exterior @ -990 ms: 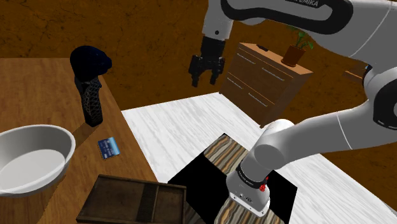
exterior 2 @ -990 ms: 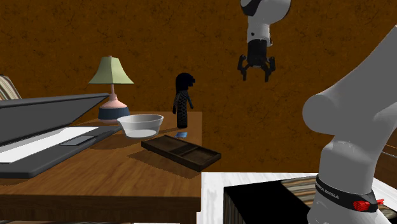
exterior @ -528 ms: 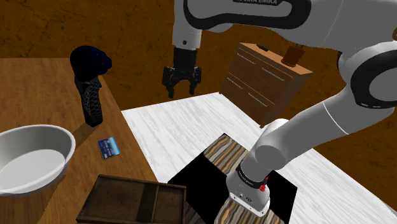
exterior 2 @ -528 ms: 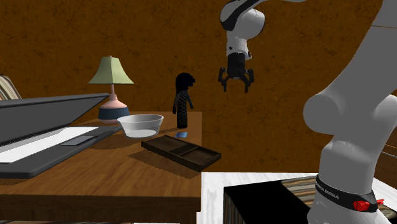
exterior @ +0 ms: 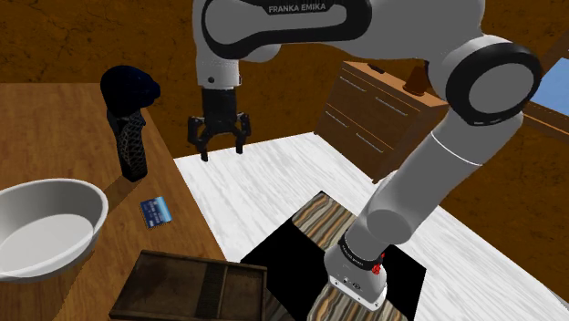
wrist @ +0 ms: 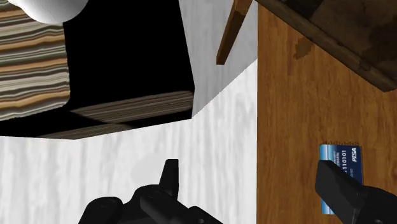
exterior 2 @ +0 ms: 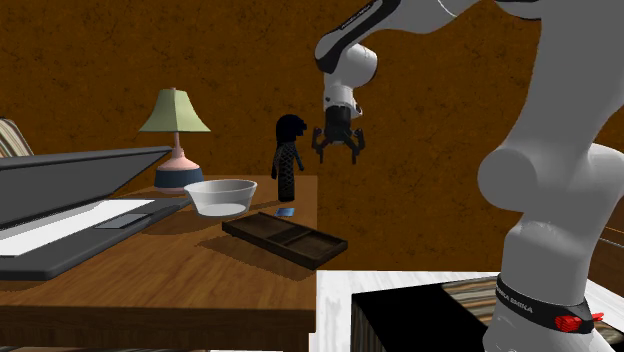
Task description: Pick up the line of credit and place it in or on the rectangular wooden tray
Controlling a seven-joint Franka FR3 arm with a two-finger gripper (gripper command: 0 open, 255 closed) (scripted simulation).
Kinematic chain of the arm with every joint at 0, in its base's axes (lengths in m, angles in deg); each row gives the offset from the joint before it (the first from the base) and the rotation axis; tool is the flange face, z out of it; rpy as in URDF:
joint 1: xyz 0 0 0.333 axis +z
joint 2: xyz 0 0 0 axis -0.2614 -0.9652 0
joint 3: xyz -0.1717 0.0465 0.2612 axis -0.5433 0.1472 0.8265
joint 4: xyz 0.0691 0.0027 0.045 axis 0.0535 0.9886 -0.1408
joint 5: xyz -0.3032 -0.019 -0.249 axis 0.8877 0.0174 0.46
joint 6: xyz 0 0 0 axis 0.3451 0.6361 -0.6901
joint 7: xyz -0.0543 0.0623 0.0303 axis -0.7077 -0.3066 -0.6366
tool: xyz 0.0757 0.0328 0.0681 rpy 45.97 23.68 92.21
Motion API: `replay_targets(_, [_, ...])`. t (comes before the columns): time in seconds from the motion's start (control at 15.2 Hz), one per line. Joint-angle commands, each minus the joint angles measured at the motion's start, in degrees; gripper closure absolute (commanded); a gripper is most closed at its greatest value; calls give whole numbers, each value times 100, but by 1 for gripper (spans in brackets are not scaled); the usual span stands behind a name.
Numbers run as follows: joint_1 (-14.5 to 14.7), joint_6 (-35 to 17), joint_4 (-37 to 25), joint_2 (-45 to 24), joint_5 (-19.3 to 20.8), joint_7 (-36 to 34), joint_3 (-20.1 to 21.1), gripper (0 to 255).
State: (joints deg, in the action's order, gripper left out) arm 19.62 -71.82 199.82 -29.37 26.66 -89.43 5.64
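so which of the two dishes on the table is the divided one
The dark rectangular tray: a bar across it splits it into compartments. The white bowl beside it is round, with one undivided hollow.

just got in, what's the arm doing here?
The robot's gripper hangs open and empty in the air over the edge of the wooden table. The blue card it is meant to pick up lies flat on the table, untouched, between a black figure and the dark wooden tray. The tray is empty, so neither the grasp nor the placing is done yet.
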Motion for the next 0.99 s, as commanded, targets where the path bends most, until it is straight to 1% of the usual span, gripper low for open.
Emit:
replay_targets(0.0, [93, -64, -299, -487, 0, -244, 128, 0])
replay_targets(0.4, [431, -130, -1326, -1949, 102, -853, 338, 0])
replay_targets(0.79, [900, 18, -2657, -3472, 223, -1387, 403, 0])
replay_targets(0.92, [912, -139, -2473, -3441, 203, -1368, 409, 0])
